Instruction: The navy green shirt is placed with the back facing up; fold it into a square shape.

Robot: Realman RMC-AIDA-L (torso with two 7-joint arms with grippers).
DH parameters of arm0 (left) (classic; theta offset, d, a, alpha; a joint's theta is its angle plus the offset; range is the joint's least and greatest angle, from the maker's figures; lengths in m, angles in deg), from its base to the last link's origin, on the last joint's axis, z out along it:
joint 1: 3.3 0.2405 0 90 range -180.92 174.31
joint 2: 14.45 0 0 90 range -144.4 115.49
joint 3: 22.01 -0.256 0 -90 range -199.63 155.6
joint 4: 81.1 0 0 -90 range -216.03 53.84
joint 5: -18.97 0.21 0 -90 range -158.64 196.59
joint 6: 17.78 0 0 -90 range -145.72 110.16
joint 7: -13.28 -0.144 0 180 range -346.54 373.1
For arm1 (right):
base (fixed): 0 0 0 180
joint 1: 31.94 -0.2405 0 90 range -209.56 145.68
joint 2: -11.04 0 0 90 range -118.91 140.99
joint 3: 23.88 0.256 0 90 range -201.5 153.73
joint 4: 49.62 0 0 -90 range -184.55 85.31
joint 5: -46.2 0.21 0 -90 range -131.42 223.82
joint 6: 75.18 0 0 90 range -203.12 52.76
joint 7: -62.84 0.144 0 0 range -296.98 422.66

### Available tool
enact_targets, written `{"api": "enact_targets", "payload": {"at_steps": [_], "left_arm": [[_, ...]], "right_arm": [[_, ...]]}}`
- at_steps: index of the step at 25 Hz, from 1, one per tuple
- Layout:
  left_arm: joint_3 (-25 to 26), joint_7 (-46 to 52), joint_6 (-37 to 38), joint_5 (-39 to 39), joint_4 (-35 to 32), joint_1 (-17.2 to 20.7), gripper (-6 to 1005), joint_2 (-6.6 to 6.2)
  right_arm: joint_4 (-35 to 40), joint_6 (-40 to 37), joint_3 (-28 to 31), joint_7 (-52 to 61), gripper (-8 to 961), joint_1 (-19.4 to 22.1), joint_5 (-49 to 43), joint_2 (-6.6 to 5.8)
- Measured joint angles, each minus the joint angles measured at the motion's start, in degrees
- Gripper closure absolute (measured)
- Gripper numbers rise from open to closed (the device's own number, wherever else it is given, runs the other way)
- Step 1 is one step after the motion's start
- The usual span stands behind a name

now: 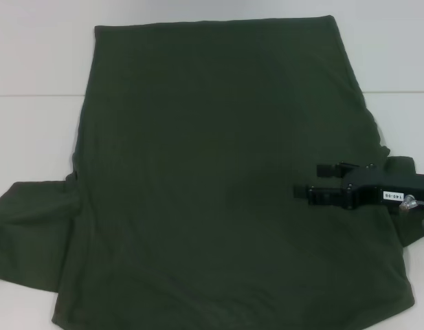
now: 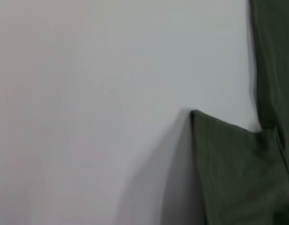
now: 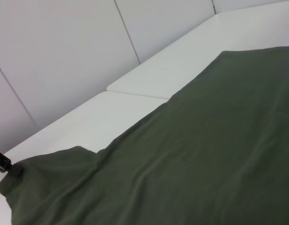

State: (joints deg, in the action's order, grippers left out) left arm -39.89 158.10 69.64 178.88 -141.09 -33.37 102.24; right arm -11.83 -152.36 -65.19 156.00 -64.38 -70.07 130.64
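Head view: right claw point(image 1: 309, 180), fingers apart, over navy green shirt point(image 1: 212, 185); left claw unseen.

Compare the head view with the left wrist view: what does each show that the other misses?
Only the head view shows the right gripper, over the right side of the navy green shirt with its fingers apart, and the shirt's whole plain body spread flat. Only the left wrist view shows a close look at the left sleeve, with a wide stretch of bare white table beside it. Both show the shirt, that sleeve, and the table. Neither shows the left gripper.
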Motion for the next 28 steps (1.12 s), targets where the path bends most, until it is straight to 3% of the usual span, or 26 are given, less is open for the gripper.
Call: {"api": "enact_targets", "payload": {"at_steps": [5,13,19,28], "left_arm": [[-0.2,-0.2,0.0,-0.8,0.0,-0.5,984,-0.01],[-2.2,1.1,5.4,3.7,-1.1,-5.4,984,-2.89],[-7.6,3.9,6.5,3.8,-3.4,-5.4,984,-3.04],[-8.5,5.4,6.5,3.9,-5.2,-5.3,982,-3.57]], "right_arm": [[0.1,0.0,0.0,0.0,6,-0.3,0.0,-0.06],[0.3,-0.3,0.0,0.0,7,-0.5,0.0,-0.09],[0.1,-0.2,-0.2,0.0,7,-0.6,0.0,-0.16],[0.0,-0.2,-0.1,0.0,7,-0.4,0.0,-0.16]]}}
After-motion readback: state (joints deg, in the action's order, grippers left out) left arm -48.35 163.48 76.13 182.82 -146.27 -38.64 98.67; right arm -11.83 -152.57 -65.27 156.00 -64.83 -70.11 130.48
